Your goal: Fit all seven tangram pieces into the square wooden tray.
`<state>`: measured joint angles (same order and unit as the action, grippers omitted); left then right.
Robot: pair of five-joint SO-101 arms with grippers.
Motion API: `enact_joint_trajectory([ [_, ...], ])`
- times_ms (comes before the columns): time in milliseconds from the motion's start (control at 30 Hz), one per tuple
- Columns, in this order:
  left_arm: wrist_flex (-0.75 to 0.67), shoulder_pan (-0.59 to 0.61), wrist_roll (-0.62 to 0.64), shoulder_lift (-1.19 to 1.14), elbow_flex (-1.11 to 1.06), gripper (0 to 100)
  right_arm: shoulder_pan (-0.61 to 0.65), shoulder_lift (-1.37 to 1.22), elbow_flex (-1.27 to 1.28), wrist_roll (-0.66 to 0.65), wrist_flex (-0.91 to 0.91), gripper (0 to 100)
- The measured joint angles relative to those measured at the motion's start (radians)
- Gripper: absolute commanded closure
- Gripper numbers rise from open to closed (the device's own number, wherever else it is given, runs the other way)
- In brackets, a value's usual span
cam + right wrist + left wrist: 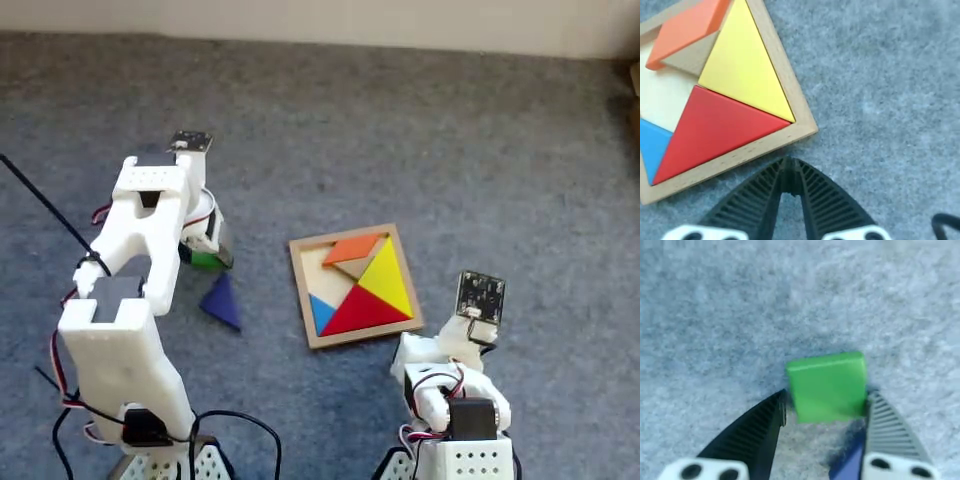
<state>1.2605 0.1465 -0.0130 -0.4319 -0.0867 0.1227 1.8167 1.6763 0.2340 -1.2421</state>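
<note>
Left gripper is closing around the green square, which sits on the carpet. A dark blue triangle lies just beside the gripper, toward its arm's base. Right gripper has its fingers together, its tips just short of the tray rim; the tray holds red, yellow, orange and light blue pieces.

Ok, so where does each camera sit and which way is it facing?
High view: fixed above the table, looking down on the wooden tray, the left arm and the right arm.
Left wrist view: on the left arm's wrist, looking down past the left gripper closing around the green square.
Right wrist view: on the right arm's wrist, looking down past the shut right gripper at the tray's corner.
Shared: high and right wrist views both show the tray's red triangle and yellow triangle.
</note>
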Motion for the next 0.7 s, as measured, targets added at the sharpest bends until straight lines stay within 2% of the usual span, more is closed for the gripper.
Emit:
enact_joint_trajectory([
  [233,0.000,-0.008,0.000,0.000,0.002,86,0.000,0.000,0.000,0.000,0.000,99.2],
  [567,0.006,-0.009,0.000,0.009,0.002,86,0.000,0.000,0.000,0.000,0.000,99.2],
  [700,0.049,-0.048,0.000,0.066,0.002,86,0.000,0.000,0.000,0.000,0.000,99.2],
])
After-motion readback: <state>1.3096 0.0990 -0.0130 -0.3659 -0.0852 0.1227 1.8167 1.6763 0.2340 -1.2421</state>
